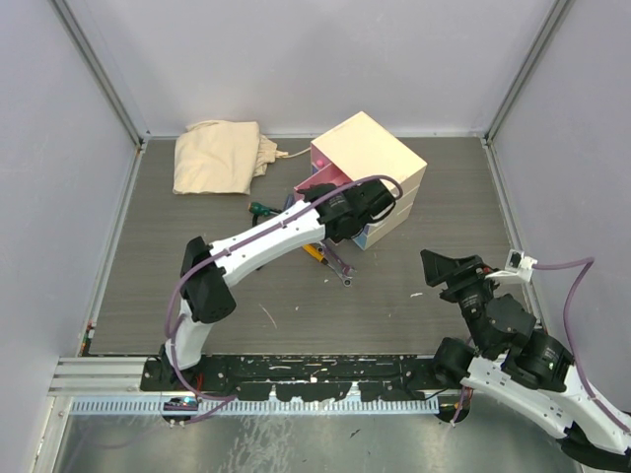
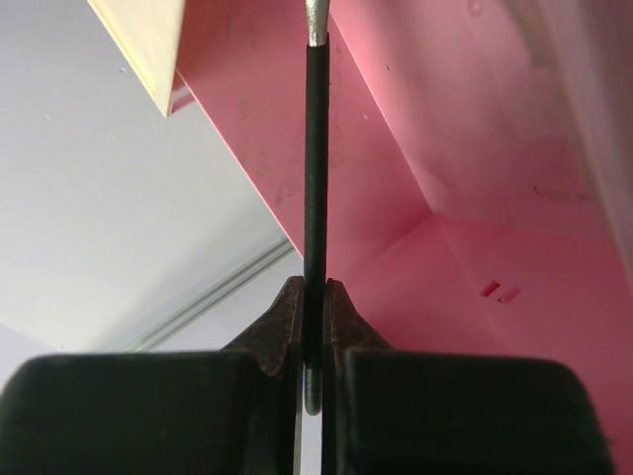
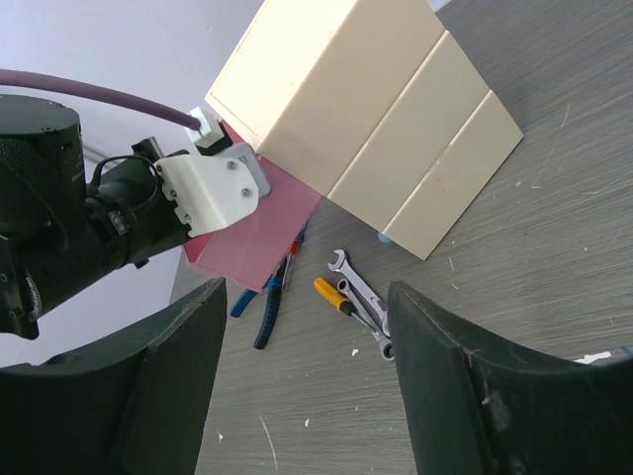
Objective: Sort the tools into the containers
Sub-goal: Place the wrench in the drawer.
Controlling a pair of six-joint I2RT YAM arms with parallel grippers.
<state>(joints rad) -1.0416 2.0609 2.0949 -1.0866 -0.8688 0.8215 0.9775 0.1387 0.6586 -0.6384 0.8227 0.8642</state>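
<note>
Grey wood-grain table (image 1: 148, 256), pale walls (image 1: 296, 59). Left gripper (image 2: 315, 309): clamped on thin black-handled tool (image 2: 316, 168), long axis straight out from jaws, silver end foremost, over open pink drawer (image 2: 465, 178) of chest (image 1: 370, 148). Right gripper (image 3: 309, 336): jaws apart, empty, well clear of chest; left arm nearer by far.

Lab cell: grey panels (image 1: 296, 59), aluminium framing (image 1: 99, 69)

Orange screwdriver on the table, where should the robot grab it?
The orange screwdriver lies flat on the table, so come straight down from above. Grip its fat orange handle, fingers across it. The silver spanners lie close along the thin shaft, so fingers would probably find less room there.
</note>
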